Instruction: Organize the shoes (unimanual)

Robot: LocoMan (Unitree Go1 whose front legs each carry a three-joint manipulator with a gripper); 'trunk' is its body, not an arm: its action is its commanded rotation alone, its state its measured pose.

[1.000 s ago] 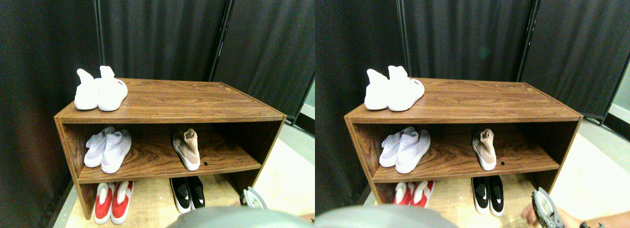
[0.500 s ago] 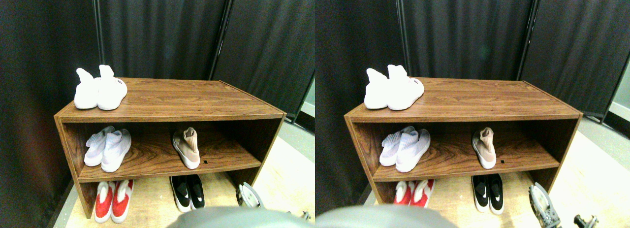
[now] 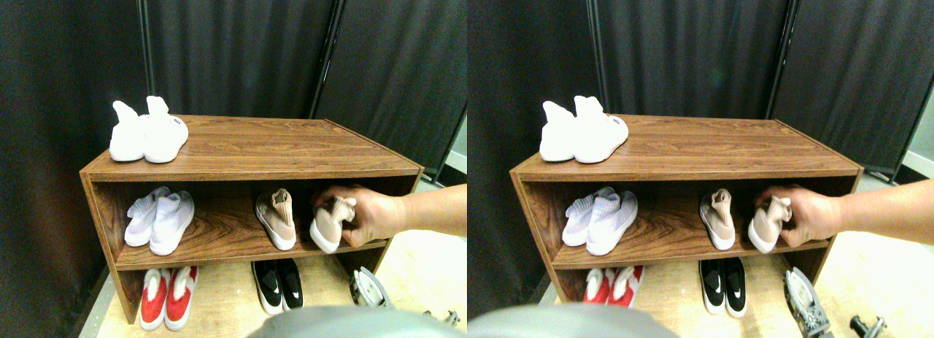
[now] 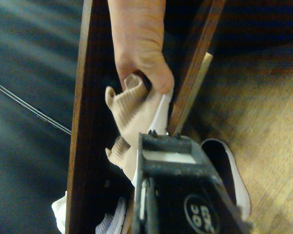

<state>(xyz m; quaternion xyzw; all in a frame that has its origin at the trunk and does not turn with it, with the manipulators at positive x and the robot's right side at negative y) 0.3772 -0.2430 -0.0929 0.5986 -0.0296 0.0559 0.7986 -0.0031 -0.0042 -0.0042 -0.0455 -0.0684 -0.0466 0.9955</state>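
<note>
Dark curtains (image 3: pixel 241 46) back a wooden shoe rack (image 3: pixel 248 159). Left to right: white pair (image 3: pixel 146 132) on top; pale pair (image 3: pixel 158 220) on the middle shelf; red pair (image 3: pixel 168 298) on the floor; black pair (image 3: pixel 278 285) beside it; one tan shoe (image 3: pixel 276 220) on the middle shelf; second tan shoe (image 3: pixel 330 225) gripped by a person's hand (image 3: pixel 368 215) at the shelf's right end. Robot hand (image 3: pixel 368 290) low by the rack; open or closed, cannot tell. Both views show the person's fingers (image 4: pixel 144 73) around the ribbed collar (image 4: pixel 132 105).
</note>
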